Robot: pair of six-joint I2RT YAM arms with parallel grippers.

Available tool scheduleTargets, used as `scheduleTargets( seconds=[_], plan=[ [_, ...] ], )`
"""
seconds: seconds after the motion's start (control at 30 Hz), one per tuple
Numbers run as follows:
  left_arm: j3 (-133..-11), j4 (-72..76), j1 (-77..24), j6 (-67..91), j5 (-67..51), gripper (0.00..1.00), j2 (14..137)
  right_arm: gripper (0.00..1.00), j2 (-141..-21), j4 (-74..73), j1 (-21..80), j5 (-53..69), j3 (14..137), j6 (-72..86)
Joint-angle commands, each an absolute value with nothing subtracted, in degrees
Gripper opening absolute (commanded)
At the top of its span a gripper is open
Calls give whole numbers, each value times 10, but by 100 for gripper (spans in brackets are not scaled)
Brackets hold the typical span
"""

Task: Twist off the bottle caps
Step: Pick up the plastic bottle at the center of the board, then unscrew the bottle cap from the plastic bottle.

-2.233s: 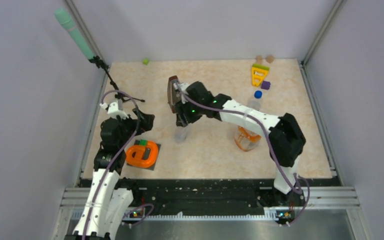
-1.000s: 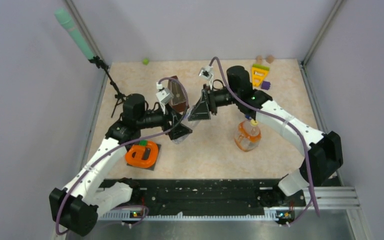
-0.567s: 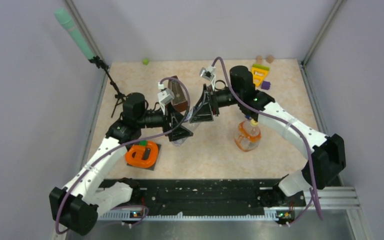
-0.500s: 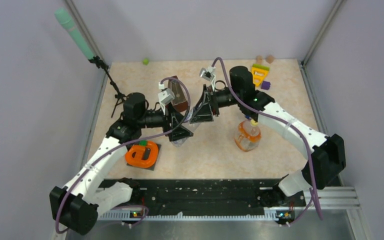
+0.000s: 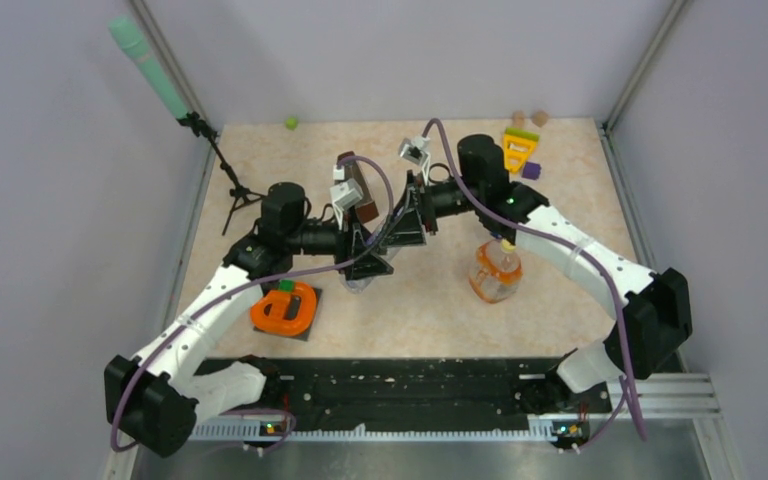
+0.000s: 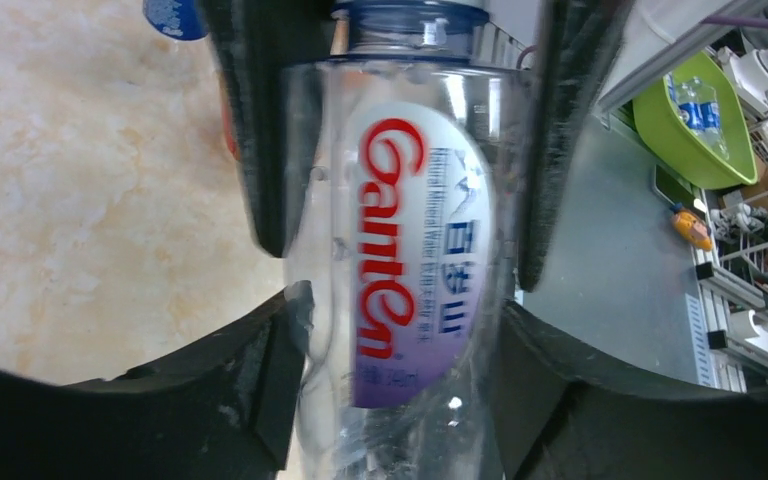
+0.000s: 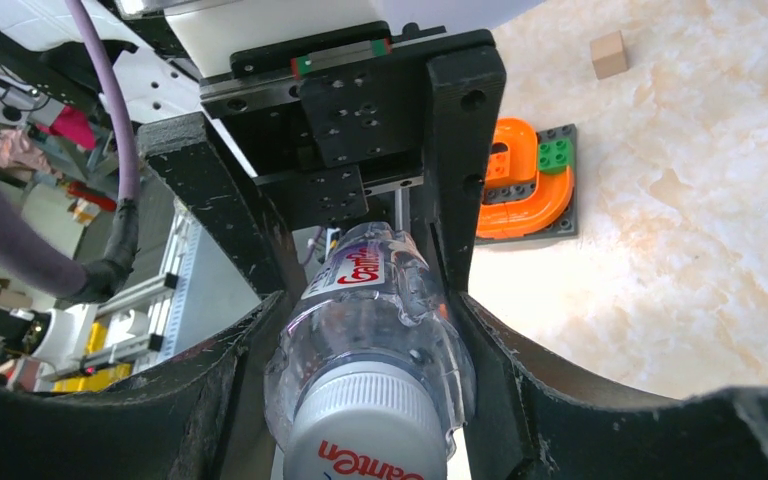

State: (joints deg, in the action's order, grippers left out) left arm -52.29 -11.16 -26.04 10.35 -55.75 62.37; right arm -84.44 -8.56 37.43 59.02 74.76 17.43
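Note:
A slim clear bottle with a red-lettered blue label [image 6: 415, 260] is held off the table between both arms. My left gripper [image 6: 395, 335] is closing around its lower body. My right gripper [image 7: 370, 330] is shut on the bottle's shoulder just below the white cap [image 7: 375, 430], which sits on the neck. From above, the left gripper [image 5: 365, 262] and right gripper [image 5: 405, 228] meet mid-table. A squat orange-tinted bottle [image 5: 495, 278] with a yellow cap [image 5: 507, 243] stands to the right. A blue cap [image 6: 170, 15] lies on the table.
A brown metronome [image 5: 357, 190] stands just behind the grippers. An orange block piece on a grey plate [image 5: 285, 308] lies front left. A microphone stand [image 5: 222, 165] is at the left edge. A yellow toy [image 5: 518, 148], a purple block [image 5: 531, 170] and wooden discs [image 5: 530, 118] sit back right.
My left gripper slid right along the bottle and its jaws began to close onto the body. The right gripper kept its hold on the bottle and lifted it.

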Motion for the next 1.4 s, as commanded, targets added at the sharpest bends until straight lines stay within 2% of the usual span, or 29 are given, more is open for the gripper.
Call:
scheduleTargets(
  seconds=[0.0,0.07,0.13,0.17,0.27,0.33,0.4,0.47,0.63,0.73,0.83,1.0,1.07,1.13,1.37],
  plan=[
    [-542,-103,-262,100,-548,60,617,23,-819,-60,379,594,737,175],
    [-543,-101,-263,105,-533,54,616,24,-820,-55,379,587,732,179],
    [-541,-98,-262,110,-521,46,616,29,-820,-59,378,565,732,182],
    [-540,-96,-263,112,-513,43,616,33,-820,-61,378,549,732,185],
    [-525,-74,-263,126,-490,37,610,53,-820,-51,378,502,726,210],
    [-508,-55,-264,135,-468,36,601,64,-819,-39,377,469,722,230],
    [-493,-48,-265,139,-443,37,593,71,-816,-34,374,428,718,250],
    [-479,-44,-266,142,-410,37,584,74,-808,-21,369,385,710,273],
    [-457,-44,-273,134,-340,38,568,75,-771,57,363,291,657,342],
    [-464,-78,-294,116,-276,38,571,78,-763,205,363,293,597,445],
    [-462,-79,-315,111,-229,38,567,73,-777,304,363,291,561,530],
    [-445,-53,-338,122,-182,38,553,68,-783,234,368,249,589,484],
    [-441,-47,-344,125,-179,38,552,58,-781,239,368,246,587,483],
    [-439,-38,-349,127,-182,38,554,53,-784,245,369,245,585,486],
    [-432,-16,-359,150,-181,38,557,47,-809,250,369,284,596,498]
  ],
)
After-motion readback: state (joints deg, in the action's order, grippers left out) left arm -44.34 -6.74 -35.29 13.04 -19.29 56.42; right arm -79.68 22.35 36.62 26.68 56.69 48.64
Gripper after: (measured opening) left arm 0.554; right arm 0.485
